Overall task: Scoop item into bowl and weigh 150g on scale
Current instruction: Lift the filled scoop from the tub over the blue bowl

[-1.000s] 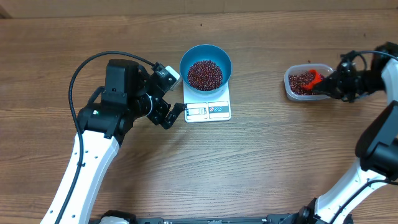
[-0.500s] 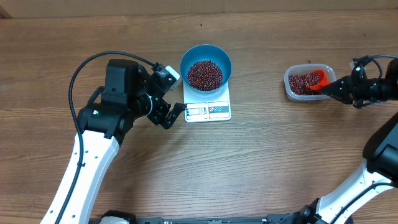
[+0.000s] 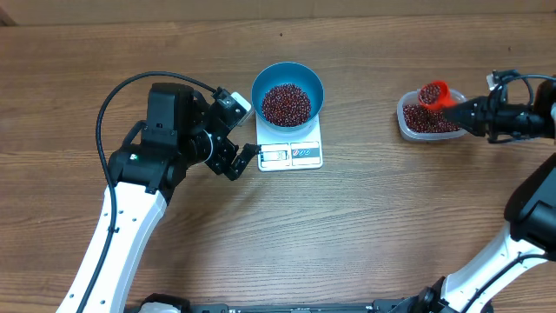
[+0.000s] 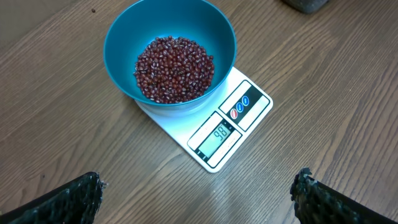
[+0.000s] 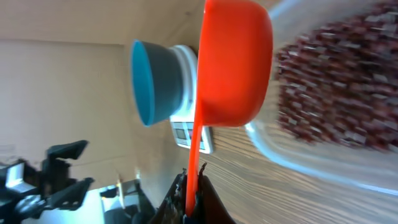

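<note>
The blue bowl (image 3: pixel 306 80) stands on the white scale (image 3: pixel 304 156) and holds a heap of red-brown beans (image 3: pixel 286 103). In the left wrist view the bowl (image 4: pixel 124 37), its beans (image 4: pixel 175 68) and the scale (image 4: pixel 239 109) lie ahead, and the display reads 98. My left gripper (image 3: pixel 246 130) (image 4: pixel 196 190) is open just left of the scale, with nothing between its fingers. My right gripper (image 3: pixel 465 111) (image 5: pixel 194 205) is shut on the handle of an orange scoop (image 3: pixel 432 92) (image 5: pixel 233 62). The scoop carries beans and hangs over the far edge of a clear tub (image 3: pixel 405 124).
The clear tub (image 5: pixel 280 149) at the right still holds many beans (image 5: pixel 336 93). A black cable (image 3: pixel 113 100) loops off the left arm. Bare wooden tabletop lies between the scale and the tub.
My right gripper has lifted the scoop out of the tub's heap and carried it toward the tub's far edge. The left arm, bowl and scale have stayed still.
</note>
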`<state>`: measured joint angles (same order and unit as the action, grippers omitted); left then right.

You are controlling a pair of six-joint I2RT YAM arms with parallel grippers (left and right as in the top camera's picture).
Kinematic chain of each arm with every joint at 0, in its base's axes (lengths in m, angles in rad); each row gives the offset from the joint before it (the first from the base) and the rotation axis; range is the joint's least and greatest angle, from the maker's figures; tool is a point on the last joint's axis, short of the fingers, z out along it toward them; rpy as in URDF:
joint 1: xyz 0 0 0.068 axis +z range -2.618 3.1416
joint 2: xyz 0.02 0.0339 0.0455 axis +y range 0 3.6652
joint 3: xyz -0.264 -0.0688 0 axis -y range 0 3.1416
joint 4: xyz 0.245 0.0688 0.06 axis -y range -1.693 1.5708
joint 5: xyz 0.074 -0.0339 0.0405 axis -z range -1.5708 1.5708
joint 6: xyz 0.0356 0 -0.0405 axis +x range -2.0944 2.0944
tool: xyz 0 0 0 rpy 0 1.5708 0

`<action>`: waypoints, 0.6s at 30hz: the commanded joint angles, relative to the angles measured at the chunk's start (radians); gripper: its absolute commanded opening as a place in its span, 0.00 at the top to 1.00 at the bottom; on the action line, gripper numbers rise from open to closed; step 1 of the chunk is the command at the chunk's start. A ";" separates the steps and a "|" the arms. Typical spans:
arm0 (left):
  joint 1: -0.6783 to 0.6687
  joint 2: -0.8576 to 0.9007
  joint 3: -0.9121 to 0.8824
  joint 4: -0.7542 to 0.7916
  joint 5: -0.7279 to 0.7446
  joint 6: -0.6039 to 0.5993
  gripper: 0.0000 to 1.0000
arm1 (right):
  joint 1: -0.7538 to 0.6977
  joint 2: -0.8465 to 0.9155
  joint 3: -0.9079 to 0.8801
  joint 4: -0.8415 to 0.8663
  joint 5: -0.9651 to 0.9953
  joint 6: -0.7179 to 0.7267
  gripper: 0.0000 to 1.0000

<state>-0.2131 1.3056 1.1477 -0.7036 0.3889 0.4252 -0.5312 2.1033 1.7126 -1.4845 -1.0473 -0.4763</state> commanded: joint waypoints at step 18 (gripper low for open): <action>0.010 0.002 0.003 0.001 0.003 -0.007 0.00 | 0.386 0.000 0.013 0.293 -0.173 0.338 0.96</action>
<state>-0.2131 1.3056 1.1477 -0.7033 0.3889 0.4252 -0.1940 2.1033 1.7126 -1.2240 -1.2076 -0.2684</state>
